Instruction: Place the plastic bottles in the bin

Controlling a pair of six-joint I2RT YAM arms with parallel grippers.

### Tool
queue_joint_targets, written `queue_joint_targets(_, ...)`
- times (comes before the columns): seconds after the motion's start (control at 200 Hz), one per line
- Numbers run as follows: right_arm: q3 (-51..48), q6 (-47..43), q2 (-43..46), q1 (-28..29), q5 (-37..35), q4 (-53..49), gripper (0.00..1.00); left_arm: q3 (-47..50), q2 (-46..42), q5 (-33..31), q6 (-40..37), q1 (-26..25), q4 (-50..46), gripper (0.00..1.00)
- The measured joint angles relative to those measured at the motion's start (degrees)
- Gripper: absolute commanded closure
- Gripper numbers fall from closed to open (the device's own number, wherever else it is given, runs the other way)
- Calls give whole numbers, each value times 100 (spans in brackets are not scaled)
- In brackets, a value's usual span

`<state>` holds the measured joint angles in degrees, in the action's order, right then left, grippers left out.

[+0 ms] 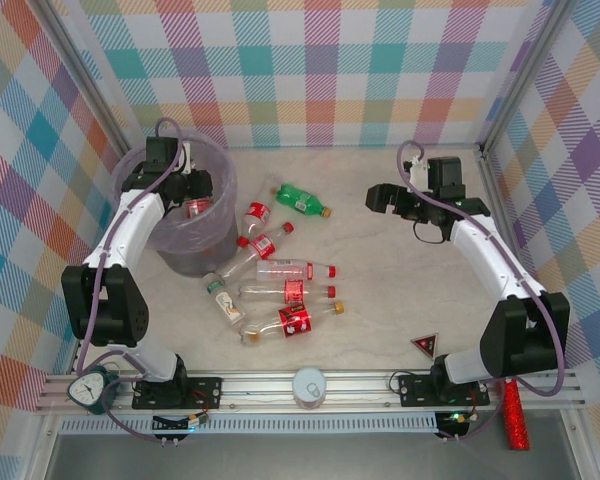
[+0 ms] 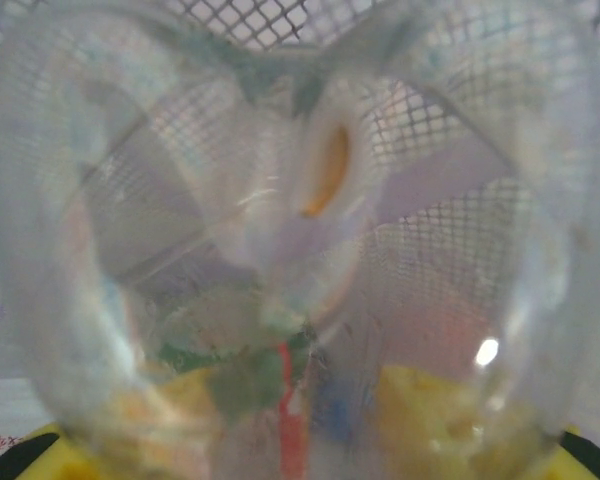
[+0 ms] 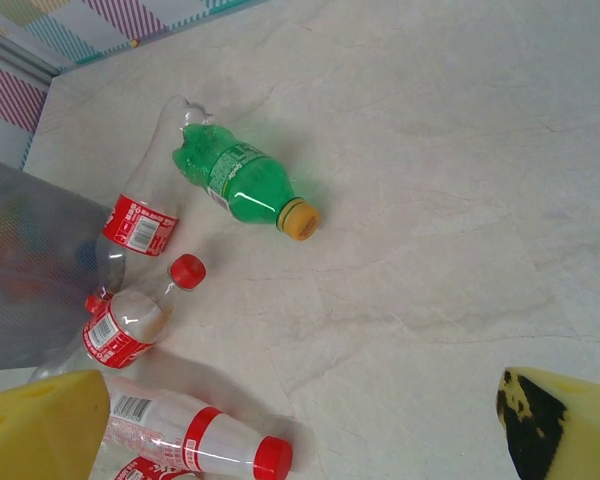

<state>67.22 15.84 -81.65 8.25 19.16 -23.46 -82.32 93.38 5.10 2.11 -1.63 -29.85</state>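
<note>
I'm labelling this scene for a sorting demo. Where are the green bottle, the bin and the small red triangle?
green bottle (image 1: 302,198), top external view, middle of its green body
bin (image 1: 192,252), top external view, its near outer wall
red triangle (image 1: 425,346), top external view, its centre

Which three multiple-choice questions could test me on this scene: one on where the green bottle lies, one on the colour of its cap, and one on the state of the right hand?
1. Where does the green bottle lie?
A. On the table, between the bin and the right hand
B. Inside the bin
C. Between the fingers of the right hand

2. What colour is its cap?
A. Blue
B. White
C. Yellow

3. In what state is the right hand?
A. Shut on a bottle
B. Open and holding nothing
C. Shut and empty

Answers:
1 A, since the top view shows it lying on bare table between the two.
2 C, since the right wrist view shows a yellow cap.
3 B, since its fingers stand wide apart with only table between them.
</note>
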Motion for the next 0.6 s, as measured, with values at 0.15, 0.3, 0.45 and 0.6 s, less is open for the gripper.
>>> queue_joint_targets(0.15,9,0,-42,0,46,2,1,-81,0,0,-24,0,-109,24)
queue_joint_targets(0.3,50,0,-61,0,94,4,1,-275,0,2,0,0,-208,14)
queue_joint_targets(0.45,70,-2,-107,0,131,2,1,-417,0,4,-7,0,-284,12)
queue_joint_targets(0.6,85,-76,-195,11,177,-2,0,-551,0,-24,-7,0,-503,9)
